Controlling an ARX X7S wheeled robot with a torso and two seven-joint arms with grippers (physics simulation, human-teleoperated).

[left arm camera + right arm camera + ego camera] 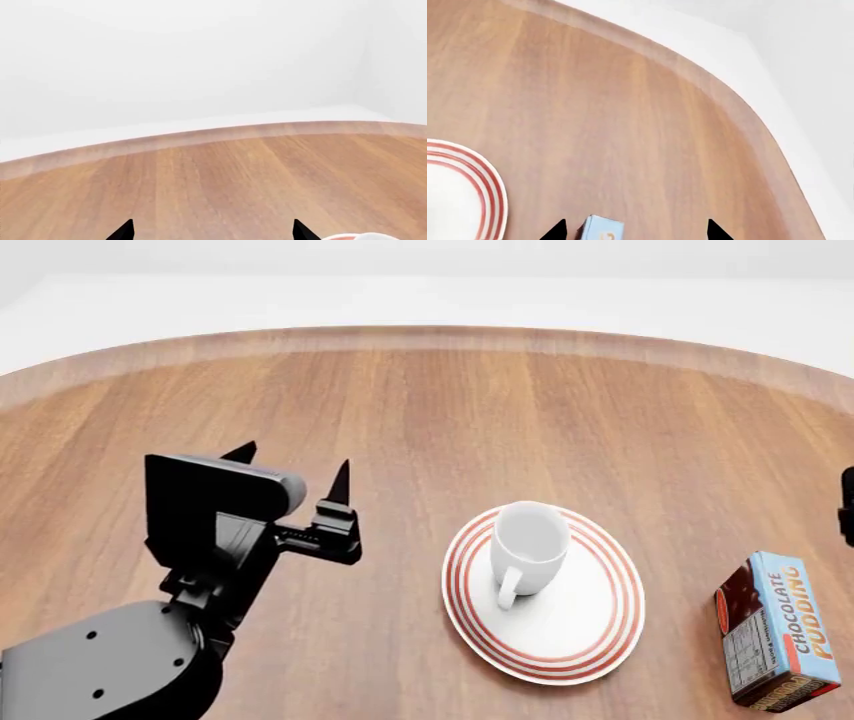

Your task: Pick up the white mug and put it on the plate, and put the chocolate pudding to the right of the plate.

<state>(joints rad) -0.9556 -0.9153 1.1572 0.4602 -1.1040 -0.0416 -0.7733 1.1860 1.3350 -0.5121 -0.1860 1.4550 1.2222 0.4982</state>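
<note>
1. Two black fingertips of the left gripper (212,231) poke into the left wrist view, set wide apart with nothing between them. Beyond them lies the bare wooden table (220,180), with its curved edge against a white wall. A sliver of the plate (350,237) shows at the picture's edge.

2. From the head view, the white mug (527,545) stands upright on the plate (587,625), its handle turned toward the near side. The chocolate pudding (777,630) lies to the right of the plate, close to it but not touching, and its blue face reads "CHOCOLATE PUDDING" in orange letters. The left gripper (291,468) hovers left of the plate, spread open and holding nothing.

3. The right wrist view shows the right gripper (635,231) with its tips also wide apart and empty. The pudding's blue corner (602,229) peeks in between them, and the plate's red rings (490,187) show nearby.
</note>
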